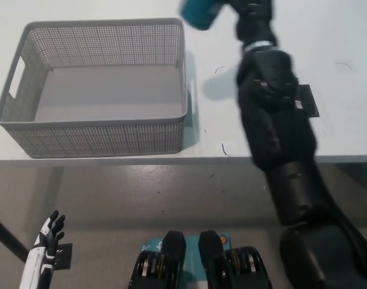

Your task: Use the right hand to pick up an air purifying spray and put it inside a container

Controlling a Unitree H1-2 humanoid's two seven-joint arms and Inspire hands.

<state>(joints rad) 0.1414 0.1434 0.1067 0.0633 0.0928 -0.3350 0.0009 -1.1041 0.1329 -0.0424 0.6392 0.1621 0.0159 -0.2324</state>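
Note:
A teal spray bottle (200,12) shows at the top edge of the head view, just right of the grey mesh basket (102,129), raised above the white table. My black right hand (250,13) is shut on it, and most of the bottle and hand is cut off by the top of the picture. The black right arm reaches up from the bottom right across the table's front edge. The basket stands at the left of the table with nothing inside. My white left hand (46,244) hangs low at the bottom left, fingers apart, holding nothing.
A dark square patch (307,101) lies on the white table (340,48) to the right, partly hidden behind my arm. Below the table's front edge is grey floor (141,192).

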